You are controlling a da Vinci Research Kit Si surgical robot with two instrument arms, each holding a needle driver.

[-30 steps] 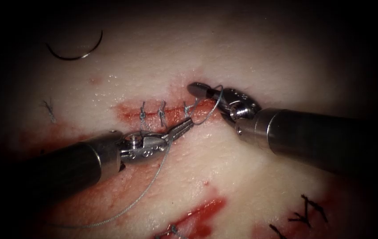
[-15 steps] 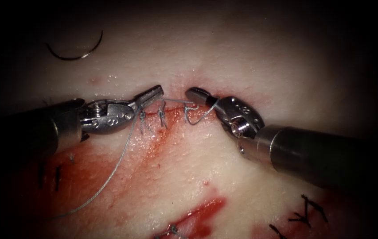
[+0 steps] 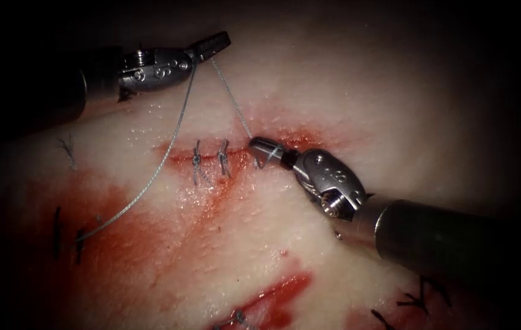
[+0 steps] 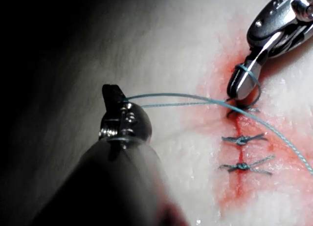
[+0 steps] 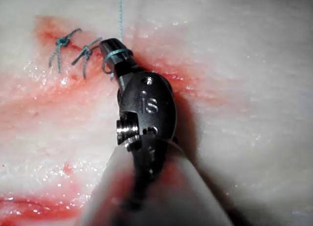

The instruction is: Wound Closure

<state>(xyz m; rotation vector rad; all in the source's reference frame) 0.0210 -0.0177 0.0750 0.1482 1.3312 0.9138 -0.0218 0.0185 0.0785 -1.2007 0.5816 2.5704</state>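
The left tool (image 3: 214,44), jaws clamped on the thread (image 3: 233,98), hung over the far-left tissue (image 3: 394,104), well away from the cut (image 3: 211,160). From it one taut strand ran down and right to the right tool (image 3: 260,146), whose closed jaws, wrapped in a loop of thread, lay over the middle of the cut just beside two tied stitches (image 3: 210,160). The thread's other run trailed near and left across the red fluid (image 3: 144,238). The needle was hidden.
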